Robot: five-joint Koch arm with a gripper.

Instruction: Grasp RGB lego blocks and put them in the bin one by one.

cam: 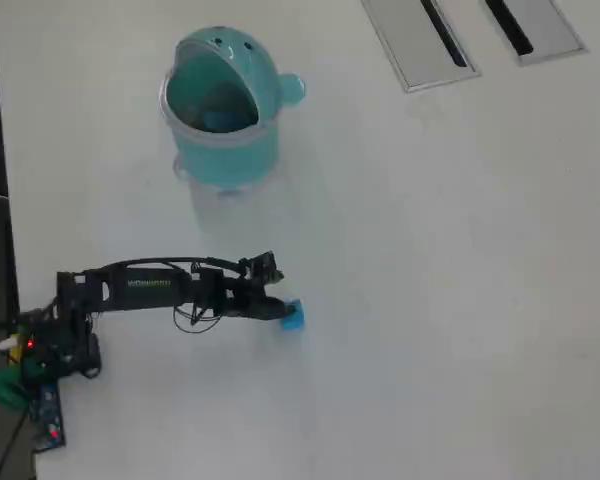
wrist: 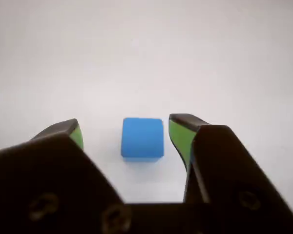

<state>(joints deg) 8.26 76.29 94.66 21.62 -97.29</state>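
A bright blue lego block point(wrist: 142, 138) lies on the white table between my two jaws, touching neither; it sits nearer the right one. My gripper point(wrist: 126, 126) is open, and its green-lined fingertips point(wrist: 177, 127) stand on either side of the block. In the overhead view the blue block point(cam: 295, 317) is at the tip of the gripper point(cam: 280, 308), with the arm reaching in from the left. The teal bin point(cam: 220, 105) stands upright at the upper left, well away from the gripper, its hood opening facing down the picture. Another blue lego block shows inside the bin.
Two grey slotted panels point(cam: 420, 40) are set into the table at the top right of the overhead view. The arm's base point(cam: 55, 345) sits at the table's left edge. White tabletop point(cam: 450, 300) stretches to the right of the block.
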